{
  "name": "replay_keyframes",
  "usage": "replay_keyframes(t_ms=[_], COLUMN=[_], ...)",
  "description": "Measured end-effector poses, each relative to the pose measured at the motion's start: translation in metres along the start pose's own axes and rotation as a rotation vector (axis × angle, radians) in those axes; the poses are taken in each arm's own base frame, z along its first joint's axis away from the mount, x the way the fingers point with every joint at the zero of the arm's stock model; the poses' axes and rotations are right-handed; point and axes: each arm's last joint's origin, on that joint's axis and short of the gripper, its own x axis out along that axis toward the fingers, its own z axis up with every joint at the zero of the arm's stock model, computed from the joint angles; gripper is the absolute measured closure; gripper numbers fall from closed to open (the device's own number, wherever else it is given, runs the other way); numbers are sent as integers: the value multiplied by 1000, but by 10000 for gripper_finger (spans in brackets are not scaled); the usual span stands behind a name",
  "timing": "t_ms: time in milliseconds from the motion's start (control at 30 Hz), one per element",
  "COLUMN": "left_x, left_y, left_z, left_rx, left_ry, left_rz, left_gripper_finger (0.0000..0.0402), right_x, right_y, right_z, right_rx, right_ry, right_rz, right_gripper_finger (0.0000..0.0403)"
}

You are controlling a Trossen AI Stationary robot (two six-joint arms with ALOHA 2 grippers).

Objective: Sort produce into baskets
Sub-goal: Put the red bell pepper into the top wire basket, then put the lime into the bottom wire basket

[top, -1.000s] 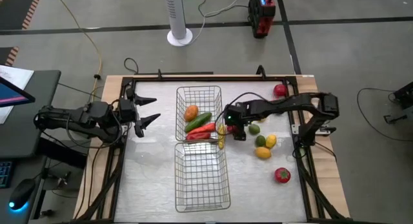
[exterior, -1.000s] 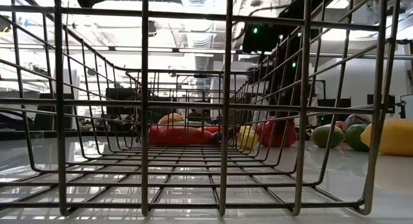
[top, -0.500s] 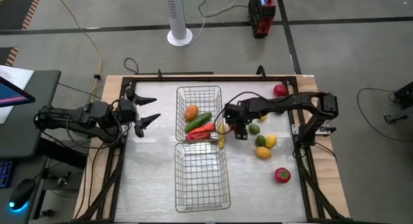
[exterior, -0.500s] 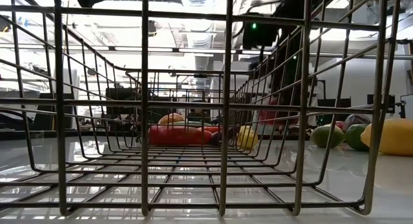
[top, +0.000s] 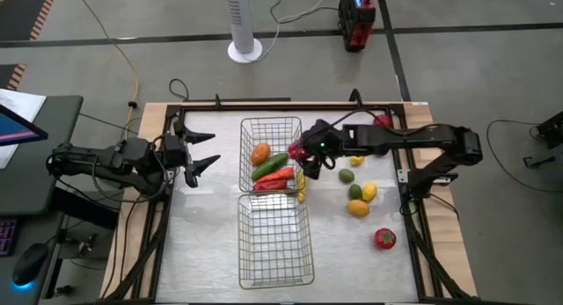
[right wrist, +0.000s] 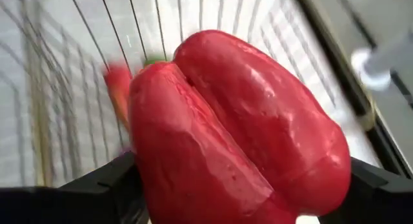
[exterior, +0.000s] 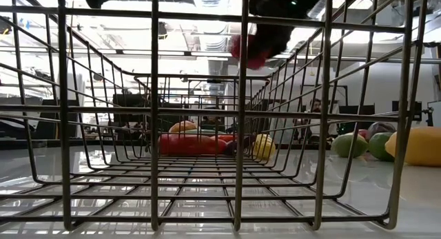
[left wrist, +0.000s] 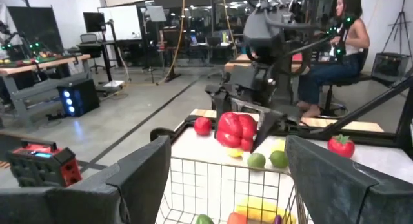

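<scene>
Right gripper [top: 302, 153]: I am holding the red pepper [top: 297, 151] clamped between my fingers, raised off the worktop [top: 211, 226].
Key relation: the far basket [top: 271, 129] is lying just below and ahead of the fingers; its near-side rim is right under the pepper.
Left gripper [top: 204, 151]: I am waiting beside that basket, fingers spread wide, holding nothing.
Hidden: the pepper is filling the right wrist view, so I cannot judge the clearance over the rim.

Red bell pepper [right wrist: 239, 130] filling most of the view, glossy, clamped between two dark fingers [right wrist: 106, 185] seen at 8 and 4 o'clock. Behind it, wire-mesh basket [right wrist: 97, 43] from 9 to 1 o'clock, a blurred red piece [right wrist: 117, 88] inside at 10 o'clock.
</scene>
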Motion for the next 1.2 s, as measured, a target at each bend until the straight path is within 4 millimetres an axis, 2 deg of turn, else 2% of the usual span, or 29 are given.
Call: replay_keyframes(t_ms=[133, 300, 500, 600, 667, 767, 967, 1200], left_x=[1, 1, 1, 1, 1, 1, 1, 1], left_y=[0, 0, 0, 0, 0, 0, 0, 0], left_z=[0, 0, 0, -1, -1, -1, -1, 0], left_rx=[17, 16, 17, 18, 18, 12, 9, -2], left_ry=[4, 4, 4, 7, 10, 9, 8, 4], left_rz=[0, 2, 3, 3, 2, 1, 0, 0], left_gripper_finger=[110, 110, 110, 110, 110, 110, 110, 110], right_x=[16, 32, 14, 0, -8, -12, -5, 7], right_y=[11, 16, 14, 16, 17, 17, 18, 10], right_z=[10, 15, 27, 21, 10, -16, -82, -133], right_rx=[-1, -33, -70, -82, -75, -36, 4, 42], right_ry=[-102, -24, 118, 182, 268, 400, 600, 679], right_rz=[112, 147, 64, -2, -50, -77, -125, -170], right_gripper_finger=[22, 9, 11, 11, 12, 16, 19, 26])
